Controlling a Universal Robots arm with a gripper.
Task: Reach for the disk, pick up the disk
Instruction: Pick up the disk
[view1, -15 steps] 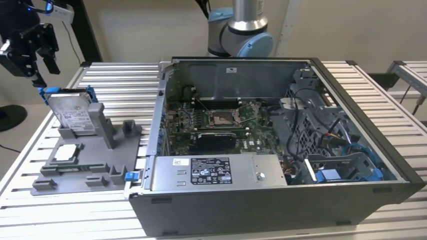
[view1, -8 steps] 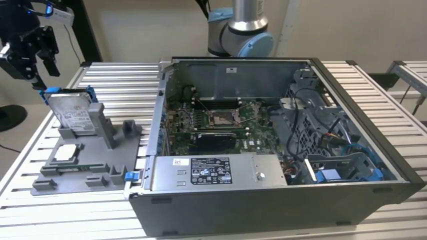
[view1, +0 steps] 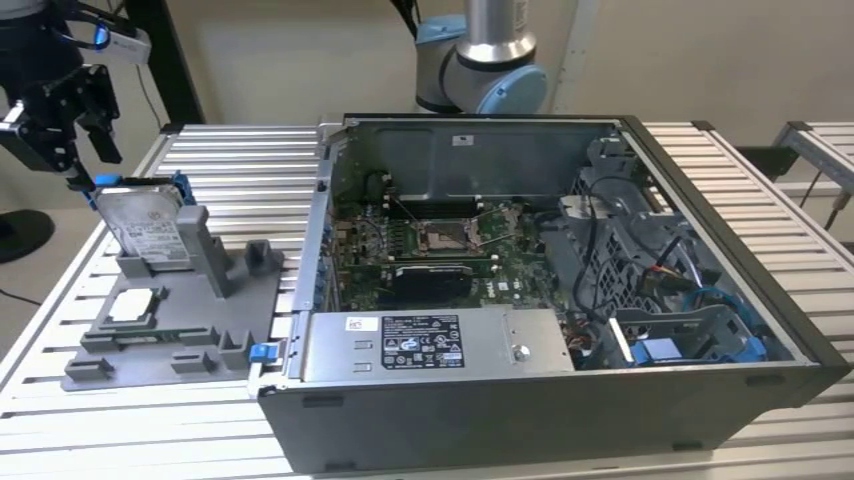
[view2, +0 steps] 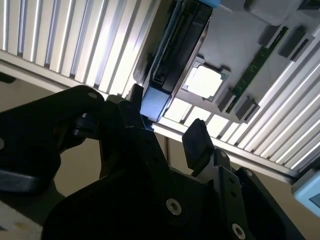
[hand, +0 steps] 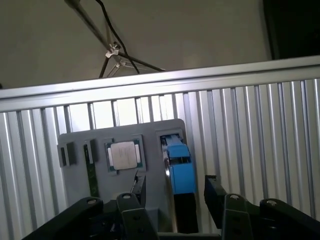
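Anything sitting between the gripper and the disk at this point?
Nothing. In the first wrist view the open gripper straddles the disk standing in its grey fixture, with only bare gaps beside each finger.

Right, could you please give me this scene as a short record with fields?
gripper: jaws open, close above the disk, not closed on it
disk: upright in the grey fixture tray, blue bracket at its top
processor chip: flat on the tray
computer case: open, to the exterior view's right of the tray
table: slatted metal
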